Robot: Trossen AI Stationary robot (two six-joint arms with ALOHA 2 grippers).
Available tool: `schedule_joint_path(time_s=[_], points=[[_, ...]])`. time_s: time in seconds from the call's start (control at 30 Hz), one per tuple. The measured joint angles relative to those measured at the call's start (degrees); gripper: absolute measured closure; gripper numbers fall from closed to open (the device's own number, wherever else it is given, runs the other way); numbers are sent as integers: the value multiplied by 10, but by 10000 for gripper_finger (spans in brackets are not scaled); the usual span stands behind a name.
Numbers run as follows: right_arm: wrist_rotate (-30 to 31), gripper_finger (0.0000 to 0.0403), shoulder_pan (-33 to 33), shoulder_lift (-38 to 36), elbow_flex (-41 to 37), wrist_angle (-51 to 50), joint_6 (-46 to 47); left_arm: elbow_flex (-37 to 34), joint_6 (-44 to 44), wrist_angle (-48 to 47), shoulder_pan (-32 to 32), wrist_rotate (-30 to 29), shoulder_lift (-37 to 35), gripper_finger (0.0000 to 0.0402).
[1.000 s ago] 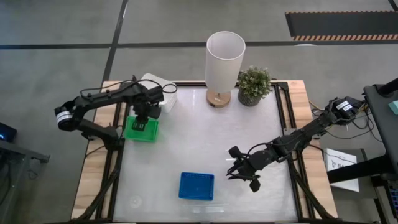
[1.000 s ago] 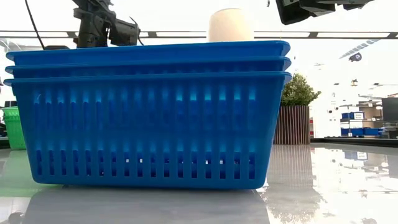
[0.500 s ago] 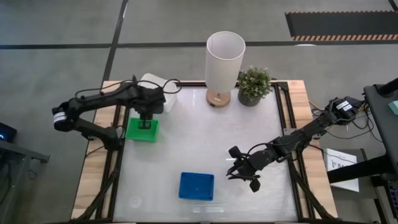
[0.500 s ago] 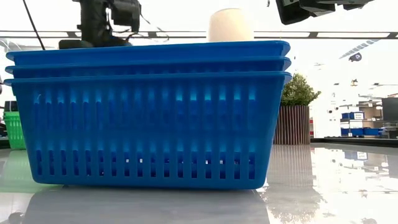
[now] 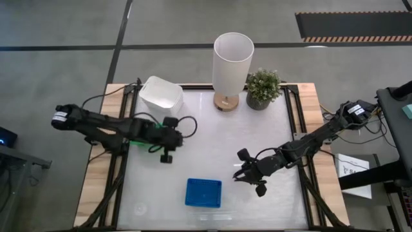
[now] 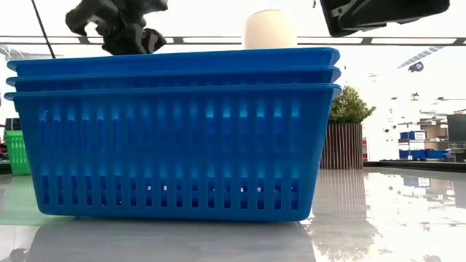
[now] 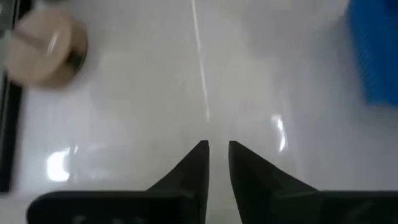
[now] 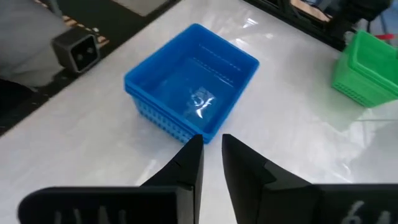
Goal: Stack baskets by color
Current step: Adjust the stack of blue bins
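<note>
The blue baskets (image 5: 203,193) sit nested as one stack near the front edge of the table (image 5: 212,138), roughly midway across it. In the low view the stack (image 6: 173,131) shows three rims one over another, with slotted plastic walls and rounded corners; the right wrist view shows its rectangular shape and smooth bottom (image 8: 191,78).

The right gripper (image 5: 247,174) hangs just beside this stack, on its right and a little farther back, not touching it. Its two dark, wedge-shaped fingers (image 8: 186,163) stand close together with only a narrow slit between them, holding nothing.

The green baskets (image 8: 367,67) stand at the table's left edge, largely covered by the left arm in the high view. The left gripper (image 5: 168,143) reaches from there toward the table's middle, well apart from the blue stack. Its fingers (image 7: 196,167) are nearly closed over bare glossy tabletop, empty.

The white baskets (image 5: 161,94) rest at the back left corner, smooth and rounded from above. Beside them along the back edge stand a tall white cylinder lamp (image 5: 232,59) on a round wooden base and a small potted plant (image 5: 262,86) in a ribbed dark pot.
</note>
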Motion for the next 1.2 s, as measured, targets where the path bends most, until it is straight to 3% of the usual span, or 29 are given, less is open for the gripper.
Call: schedule_joint_path(time_s=[0.4,0.6,1.03,1.2], points=[[26,391,-5,2,0,18,-9,-74,-69,216,-94,3,5,373],[25,394,-10,3,0,22,-10,-96,-55,330,-124,18,34,373],[25,394,-10,3,0,22,-19,-91,-54,501,-132,184,175,373],[25,394,-10,3,0,18,-14,-68,-85,496,-134,199,226,373]])
